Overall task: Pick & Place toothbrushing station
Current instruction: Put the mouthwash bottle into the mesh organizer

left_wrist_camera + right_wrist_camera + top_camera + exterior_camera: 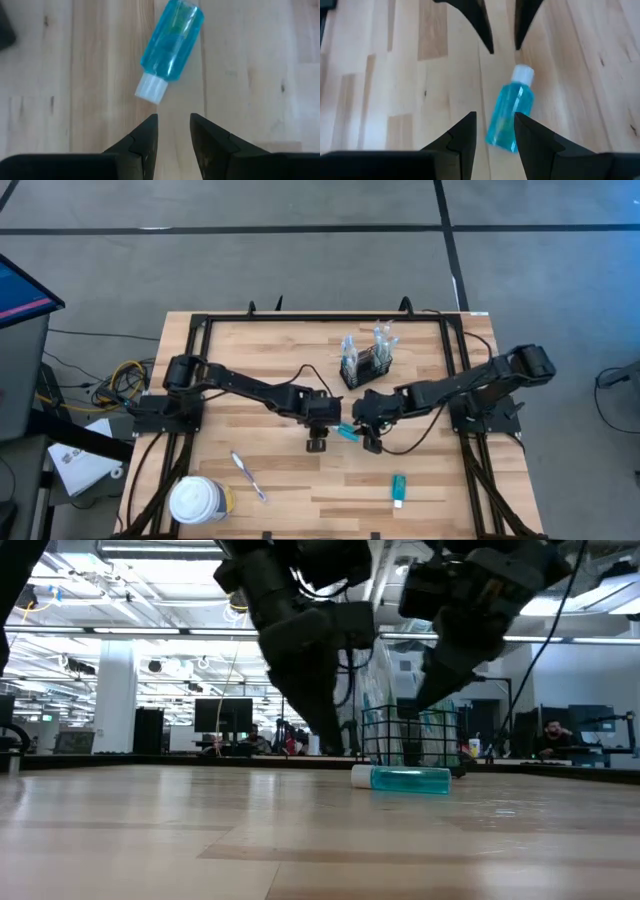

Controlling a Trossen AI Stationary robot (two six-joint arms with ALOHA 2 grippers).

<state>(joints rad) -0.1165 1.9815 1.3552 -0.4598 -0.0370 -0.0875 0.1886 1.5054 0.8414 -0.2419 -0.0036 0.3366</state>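
Two pincers: left pincer (173,134) and right pincer (495,131) face each other, each slightly parted, holding nothing
Bottle: small teal bottle (347,432) lies on the desk (290,480) between them
Caddy: black mesh caddy (364,366) with toothbrushes stands farther back

Counter (300,480): pale wood, butcher-block pattern of long light and tan strips, framed by black rails.

Bottle (171,42) at frame centre: translucent turquoise-blue, white cap; a greenish patch is seen through its wall.

Caddy (363,366), upper centre of the high view: black wire mesh, holding clear and pale blue pieces.

Small tube (398,489), lower right: teal body, white end.

Toothbrush (248,477), lower left: white with purple marks.

Tub (198,500), lower left: white lid, yellowish side.

Left gripper (173,127) and right gripper (495,125): matte black fingers.

Floor (300,260): grey, crossed by dark lines.
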